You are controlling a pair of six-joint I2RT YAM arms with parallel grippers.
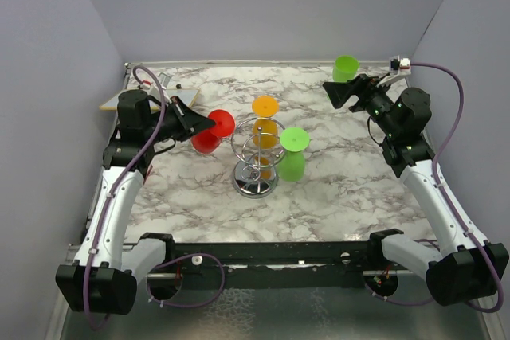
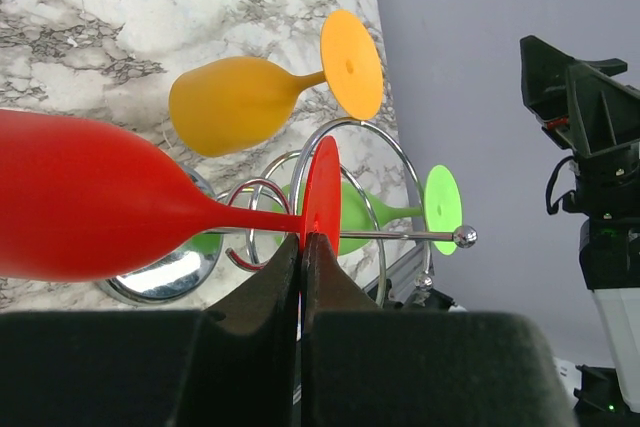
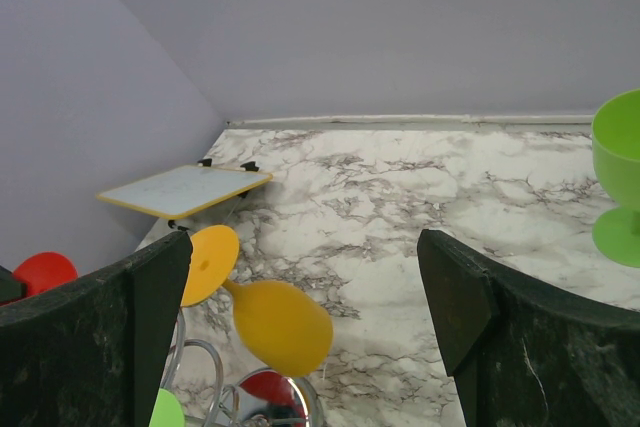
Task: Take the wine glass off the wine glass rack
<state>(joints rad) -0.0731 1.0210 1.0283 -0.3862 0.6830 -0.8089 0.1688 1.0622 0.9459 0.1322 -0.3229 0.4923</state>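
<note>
The chrome wine glass rack [image 1: 254,166] stands mid-table. An orange wine glass [image 1: 264,123] and a green one [image 1: 292,154] hang upside down from its loops. My left gripper [image 1: 209,123] is shut on the foot of a red wine glass [image 1: 209,138], just left of the loops. In the left wrist view the jaws [image 2: 302,242] pinch the red foot disc [image 2: 322,187]; the red bowl [image 2: 90,212] points left and a rack rod [image 2: 464,237] runs behind it. I cannot tell whether the foot touches the wire. My right gripper [image 1: 339,91] is open at the back right, holding nothing.
A second green glass [image 1: 346,68] stands upright at the back right beside the right gripper, also in the right wrist view [image 3: 620,162]. A yellow-edged board [image 1: 151,96] lies at the back left. Grey walls close in three sides.
</note>
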